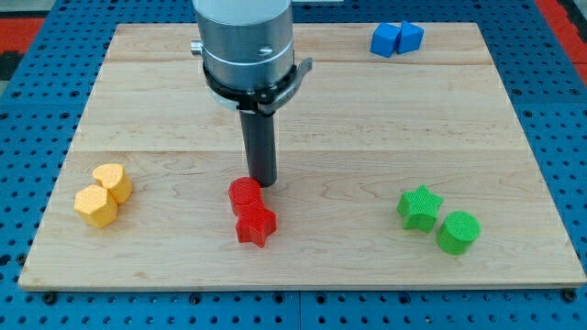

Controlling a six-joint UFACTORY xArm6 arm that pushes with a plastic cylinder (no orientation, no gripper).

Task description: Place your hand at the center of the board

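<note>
Tabletop: a pale wooden board [303, 110] lying on a blue perforated surface [37, 101]; the board fills most of the view.
Arm: a grey cylindrical housing [244, 41] comes down from the view's top, left of the middle, and ends in a straight dark rod [259, 147].
My tip: the rod's lower end [262, 185] sits a little left of and below the board's middle, right at the upper right edge of the red cylinder; from this angle I cannot tell whether it touches it.
Jaws: there are none on this rig, so no wide or narrow state can be told; the rod holds nothing.
Red blocks: a red cylinder [244, 193] and a red star [255, 225] just below it, the two touching, near the board's lower middle.
Yellow blocks: a yellow heart-like block [112, 181] and a yellow hexagonal block [95, 207], touching, at the view's left, well apart from my tip.
Green blocks: a green star [419, 207] and a green cylinder [458, 232], side by side, at the view's lower right.
Blue blocks: two blue blocks [396, 38] pressed together at the view's top right, near the board's far edge; their exact shapes are hard to make out.
</note>
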